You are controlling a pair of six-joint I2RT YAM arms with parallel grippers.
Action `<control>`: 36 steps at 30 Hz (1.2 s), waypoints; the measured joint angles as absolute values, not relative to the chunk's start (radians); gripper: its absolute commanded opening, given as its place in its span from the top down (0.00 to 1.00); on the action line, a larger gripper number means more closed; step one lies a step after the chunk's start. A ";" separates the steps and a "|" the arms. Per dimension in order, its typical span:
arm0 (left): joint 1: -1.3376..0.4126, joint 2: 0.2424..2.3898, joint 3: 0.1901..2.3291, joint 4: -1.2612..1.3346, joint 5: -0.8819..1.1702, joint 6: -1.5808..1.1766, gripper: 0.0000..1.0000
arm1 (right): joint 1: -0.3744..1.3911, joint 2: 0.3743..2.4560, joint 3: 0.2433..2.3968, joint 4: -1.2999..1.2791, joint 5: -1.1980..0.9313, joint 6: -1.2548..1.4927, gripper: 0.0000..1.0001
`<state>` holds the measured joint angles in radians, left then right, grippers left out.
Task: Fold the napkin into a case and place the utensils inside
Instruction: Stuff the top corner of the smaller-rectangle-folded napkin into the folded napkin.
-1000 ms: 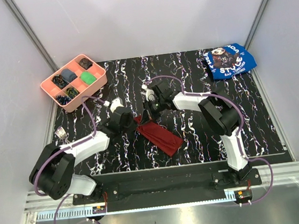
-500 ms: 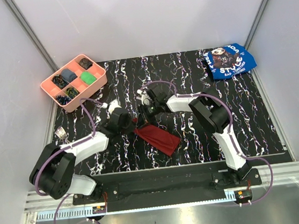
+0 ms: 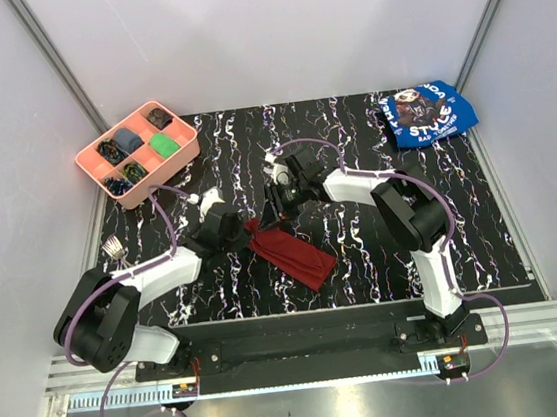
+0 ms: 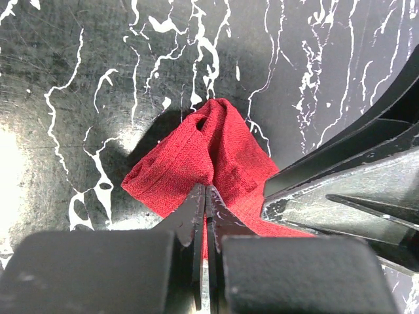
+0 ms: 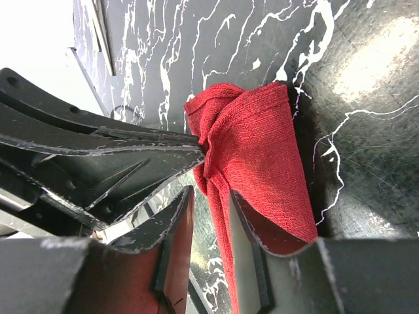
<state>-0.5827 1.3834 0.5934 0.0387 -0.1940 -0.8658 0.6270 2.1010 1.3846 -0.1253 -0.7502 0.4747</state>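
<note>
**A:** Where is the cloth?

**B:** The plain dark red cloth napkin point(image 3: 292, 254) lies mid-bench as a narrow layered strip. It runs diagonally across the black, white-veined bench point(image 3: 385, 257). Its far-left end is bunched up into a peak.

**A:** Fingers?

**B:** The left fingers point(image 4: 205, 196) are fully closed, pinching that bunched end. The right fingers point(image 3: 277, 213) stand partly apart just beside them. They straddle the same end, and cloth runs through the gap, but no clamp is visible.

**A:** Step in hand?

**B:** Judged: squaring the end of the case. Only 1 pinch holds it. The peak needs laying flat so the layers stack and leave a pocket mouth. Lower the end onto the bench before letting go. Draw along the strip's length, not across it, or the folds may slide apart. The 2 sets of fingers are close together, so watch for a collision.

**A:** Utensils?

**B:** 1 small silver metal fork point(image 3: 114, 248) sits at the bench's left edge, well apart from the napkin. A second utensil lies beside the fork.
</note>
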 measured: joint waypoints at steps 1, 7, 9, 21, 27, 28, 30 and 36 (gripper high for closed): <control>-0.583 1.380 0.593 0.039 -0.194 -0.865 1.00 | 0.627 2.100 1.385 -0.125 -0.751 0.473 0.63; -0.583 1.361 0.593 0.038 -0.194 -0.865 1.00 | 0.627 2.113 1.404 -0.139 -0.754 0.468 0.67; -0.582 1.354 0.592 0.039 -0.194 -0.865 1.00 | 0.627 2.122 1.415 -0.141 -0.754 0.468 0.69; -0.581 1.324 0.552 0.083 -0.183 -0.862 1.00 | 0.642 2.221 1.470 -0.118 -0.807 0.496 0.92; -0.581 1.336 0.546 0.097 -0.167 -0.862 1.00 | 0.683 2.265 1.483 -0.109 -0.831 0.506 0.83; -0.581 1.345 0.546 0.096 -0.166 -0.863 1.00 | 0.685 2.265 1.482 -0.107 -0.831 0.508 0.82; -0.579 1.362 0.546 0.096 -0.167 -0.870 1.00 | 0.679 2.265 1.474 -0.089 -0.832 0.514 0.76; -0.579 1.370 0.546 0.072 -0.168 -0.883 1.00 | 0.634 2.223 1.410 -0.065 -0.853 0.535 0.71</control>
<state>-0.5789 1.3697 0.5457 0.0723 -0.1677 -0.8825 0.6342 2.2234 1.4097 -0.0647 -0.8528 0.5346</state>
